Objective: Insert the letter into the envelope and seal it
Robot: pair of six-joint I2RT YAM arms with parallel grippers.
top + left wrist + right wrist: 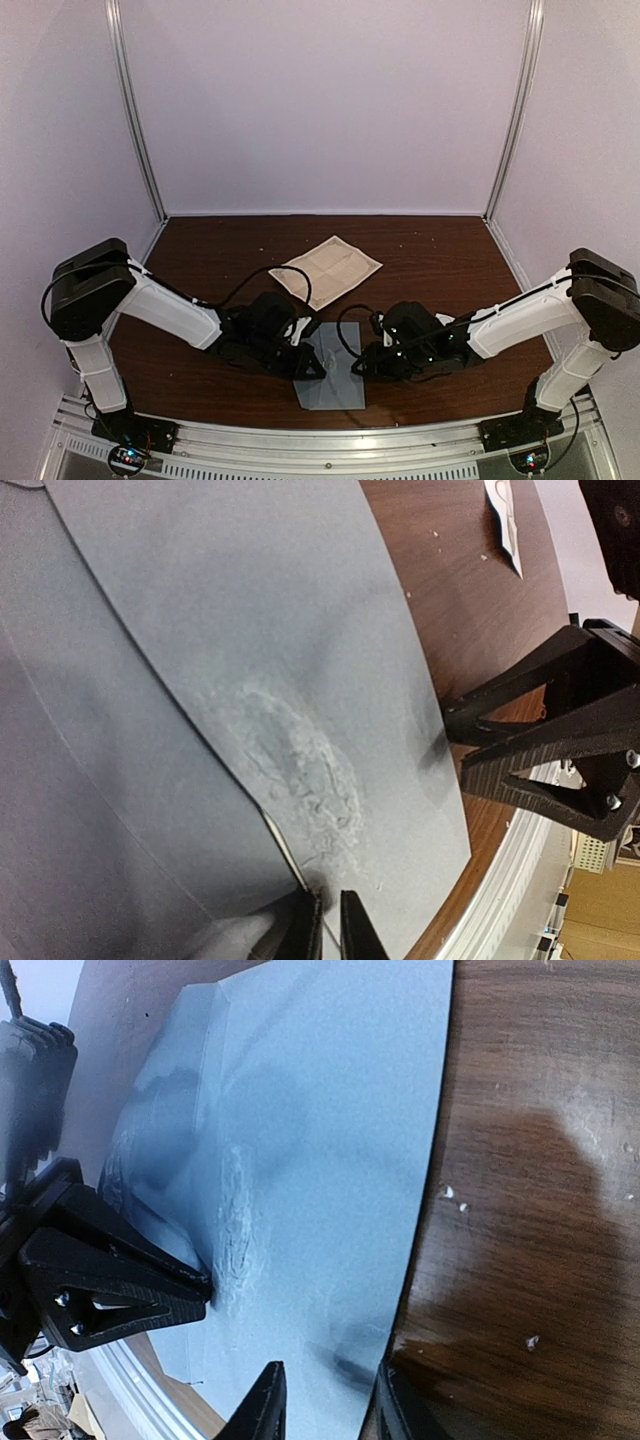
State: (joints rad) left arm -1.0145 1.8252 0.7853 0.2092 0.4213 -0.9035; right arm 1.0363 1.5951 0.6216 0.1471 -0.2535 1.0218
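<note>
1. Top external view: the envelope is lying flat on the tabletop, near its front edge and between both arms. The letter is lying behind it, apart, and not yet inside. Your left fingers and right fingers are facing each other over the envelope's middle. Open room is lying behind the letter and out to both sides. The front rail is sitting close by.
2. Left wrist view: your left fingers are clenched and seem to be pinching a paper layer of the envelope, though the contact is partly hidden. Hold that pinch firm and low, so the paper is not creasing while the other arm is working.
3. Right wrist view: your right fingers are released, standing apart astride the envelope's side edge, one over paper and one over bare wood. Aim to catch a single layer and lift it gently to open the mouth. Avoid dragging the envelope towards the tabletop's near edge.
</note>
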